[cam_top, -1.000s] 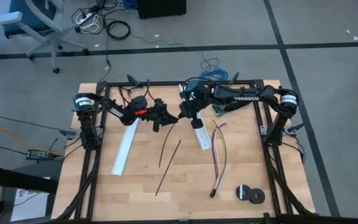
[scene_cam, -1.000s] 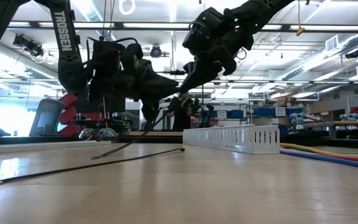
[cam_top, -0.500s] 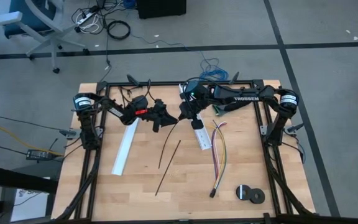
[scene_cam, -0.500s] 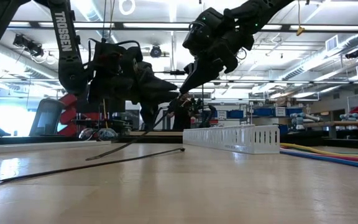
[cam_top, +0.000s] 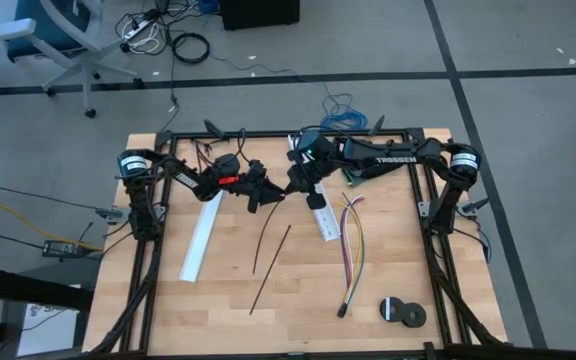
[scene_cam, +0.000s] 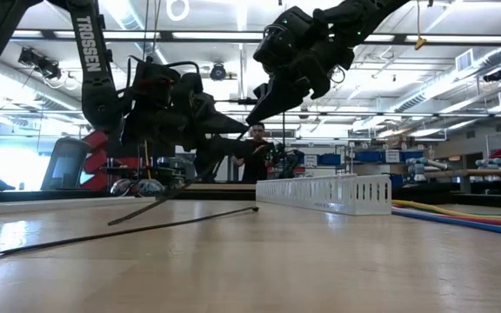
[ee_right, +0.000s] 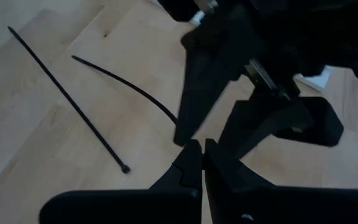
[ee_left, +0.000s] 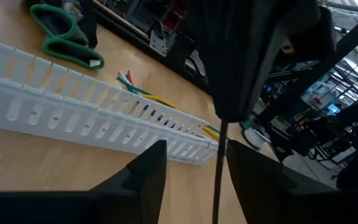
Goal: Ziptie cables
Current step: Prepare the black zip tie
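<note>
A thin black ziptie [cam_top: 266,235] slants down from my right gripper [cam_top: 290,187], which is shut on its upper end. My left gripper [cam_top: 268,193] is close beside it, open. Its fingers stand on either side of the ziptie [ee_left: 218,177], which runs close to one finger; I cannot tell whether they touch. A second ziptie [cam_top: 271,270] lies flat on the table nearer the front. The cables [cam_top: 353,245], a bundle of yellow, purple and pinkish wires, lie on the table right of centre, with no gripper on them. My right gripper pinches the ziptie's upper end [scene_cam: 247,129] between its two shut fingertips. The fingers slant down from the table's far right. The strip slopes away below them, and its lower end [cam_top: 256,267] rests on the table.
A white slotted channel [cam_top: 323,215] lies just under the grippers, and another [cam_top: 200,235] lies to the left. Something green [cam_top: 353,178] sits behind the cables. Two black rolls [cam_top: 403,312] lie at the front right. The arms' black frame [cam_top: 148,270] borders the table's sides.
My left gripper's fingers have spread apart around the ziptie while both arms stayed in place. The ziptie's lower end has slid a little along the table toward its left edge. Its upper end stays in my right gripper.
</note>
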You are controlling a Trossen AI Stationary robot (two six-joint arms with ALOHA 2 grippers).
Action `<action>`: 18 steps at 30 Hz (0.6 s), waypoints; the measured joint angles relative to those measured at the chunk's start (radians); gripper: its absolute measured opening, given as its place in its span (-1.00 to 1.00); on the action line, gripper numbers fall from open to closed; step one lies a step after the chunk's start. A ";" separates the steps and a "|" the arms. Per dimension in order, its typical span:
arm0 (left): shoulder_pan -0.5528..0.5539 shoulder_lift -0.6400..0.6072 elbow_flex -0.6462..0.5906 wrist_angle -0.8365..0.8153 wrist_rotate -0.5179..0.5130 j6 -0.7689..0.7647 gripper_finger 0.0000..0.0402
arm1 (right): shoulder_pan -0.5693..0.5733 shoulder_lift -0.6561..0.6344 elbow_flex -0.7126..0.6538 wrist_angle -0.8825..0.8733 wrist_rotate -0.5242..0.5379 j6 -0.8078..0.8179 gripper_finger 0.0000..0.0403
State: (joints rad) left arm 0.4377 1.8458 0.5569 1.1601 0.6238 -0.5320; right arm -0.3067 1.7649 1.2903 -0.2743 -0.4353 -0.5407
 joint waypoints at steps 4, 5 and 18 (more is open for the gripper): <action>-0.001 0.000 0.009 0.002 0.008 -0.002 -0.23 | -0.001 0.000 0.000 -0.013 0.034 -0.002 -1.00; -0.001 0.000 0.009 0.001 0.010 -0.002 -0.26 | -0.002 0.000 0.000 -0.014 0.040 -0.002 -1.00; -0.016 0.000 0.011 -0.003 0.017 0.003 -0.88 | -0.002 0.000 0.000 0.008 0.040 -0.001 -1.00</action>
State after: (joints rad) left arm 0.4221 1.8454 0.5682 1.1572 0.6405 -0.5287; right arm -0.3092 1.7649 1.2900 -0.2666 -0.3958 -0.5422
